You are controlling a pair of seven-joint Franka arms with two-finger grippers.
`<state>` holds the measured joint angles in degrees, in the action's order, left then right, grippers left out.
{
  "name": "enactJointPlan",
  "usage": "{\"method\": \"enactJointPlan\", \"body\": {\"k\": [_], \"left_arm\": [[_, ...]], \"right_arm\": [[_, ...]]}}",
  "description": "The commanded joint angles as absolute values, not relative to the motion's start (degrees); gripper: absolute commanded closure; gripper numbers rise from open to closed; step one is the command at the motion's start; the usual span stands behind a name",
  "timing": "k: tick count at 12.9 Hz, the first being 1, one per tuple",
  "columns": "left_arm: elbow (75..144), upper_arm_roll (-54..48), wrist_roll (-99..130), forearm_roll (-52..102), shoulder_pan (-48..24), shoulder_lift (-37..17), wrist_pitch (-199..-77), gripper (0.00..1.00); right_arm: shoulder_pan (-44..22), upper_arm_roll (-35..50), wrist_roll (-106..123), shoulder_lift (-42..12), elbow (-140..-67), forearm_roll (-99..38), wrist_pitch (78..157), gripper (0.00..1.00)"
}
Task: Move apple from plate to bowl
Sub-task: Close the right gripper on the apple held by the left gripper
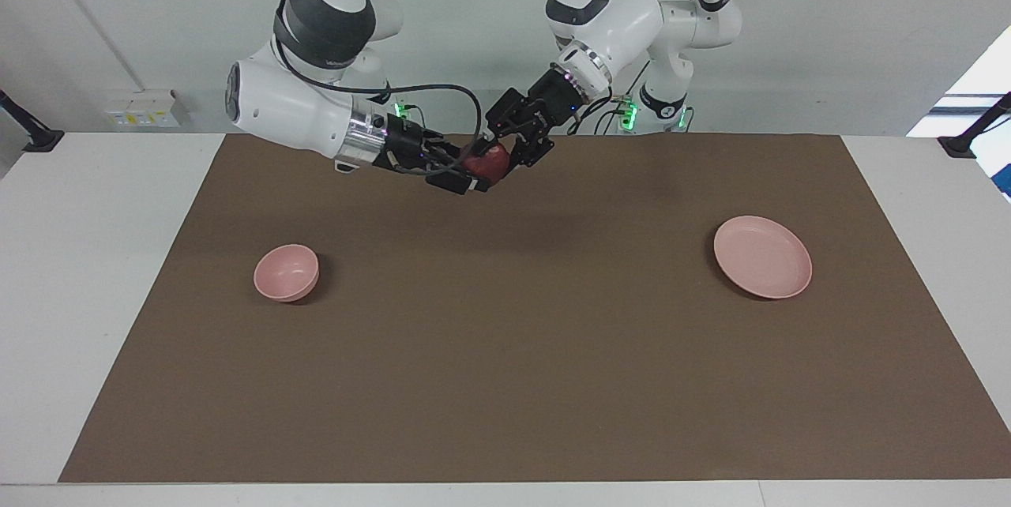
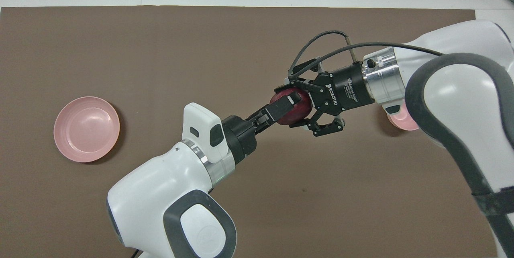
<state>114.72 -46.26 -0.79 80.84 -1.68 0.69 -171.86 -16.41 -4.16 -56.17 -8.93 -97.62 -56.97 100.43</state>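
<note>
Apple (image 2: 295, 110) is aloft over the brown mat (image 1: 505, 381), clamped between the fingers of the left gripper (image 2: 290, 107), which reaches in from the left arm's end. The right gripper (image 2: 296, 106) meets it from the right arm's end, its fingers brought in around the same apple and appearing to touch it on two sides. The apple is near-round; no long axis or stem direction can be made out. Plate (image 1: 762, 257) lies bare toward the left arm's end, well apart from both grippers. Bowl (image 1: 286, 272) sits toward the right arm's end, partly hidden by the right arm in the overhead view
</note>
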Motion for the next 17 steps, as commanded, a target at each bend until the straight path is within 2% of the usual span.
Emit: {"method": "enactJointPlan", "body": {"k": [1,2,3,4,5,6,7,8,12,17], "left_arm": [[113.82,-46.93,-0.88,81.91,-2.11,0.35,-172.0,1.0],[113.82,-46.93,-0.79,81.91,-2.2,0.35,-172.0,1.0],[113.82,-46.93,-0.79,81.91,-2.2,0.35,-172.0,1.0],[113.82,-46.93,-0.79,81.91,-2.11,0.35,-171.91,0.89],[113.91,-46.93,-0.79,81.91,-2.11,0.35,-171.74,0.59],[113.82,-46.85,-0.88,81.83,-2.11,0.35,-171.56,0.35],[113.82,-46.85,-0.88,81.74,-2.02,0.35,-171.48,0.14],[113.82,-46.85,-0.79,81.74,-2.02,0.35,-171.47,0.01],[114.08,-46.85,-0.79,81.83,-2.02,0.35,-171.12,0.0],[117.24,-44.66,-0.88,81.48,-1.41,1.58,-168.05,0.0]], "right_arm": [[-16.17,-4.04,-57.66,-9.67,-96.68,-57.13,101.6,0.58],[-16.17,-4.04,-57.66,-9.67,-96.59,-57.04,101.6,0.68],[-16.0,-4.39,-57.74,-9.75,-96.59,-57.04,101.43,0.98],[-15.39,-4.39,-57.74,-9.67,-96.5,-57.13,101.25,1.0],[-14.86,-4.39,-57.83,-9.75,-96.24,-57.13,101.16,1.0],[-14.77,-4.39,-57.83,-9.76,-96.15,-57.13,100.9,1.0],[-14.85,-4.39,-57.83,-9.76,-96.15,-57.13,100.9,1.0],[-14.85,-4.39,-57.83,-9.67,-96.15,-57.13,100.9,1.0],[-14.5,-4.66,-57.31,-9.49,-96.15,-56.34,100.9,1.0],[-8.89,-4.75,-51.17,-9.05,-96.15,-51.87,97.48,1.0]]}}
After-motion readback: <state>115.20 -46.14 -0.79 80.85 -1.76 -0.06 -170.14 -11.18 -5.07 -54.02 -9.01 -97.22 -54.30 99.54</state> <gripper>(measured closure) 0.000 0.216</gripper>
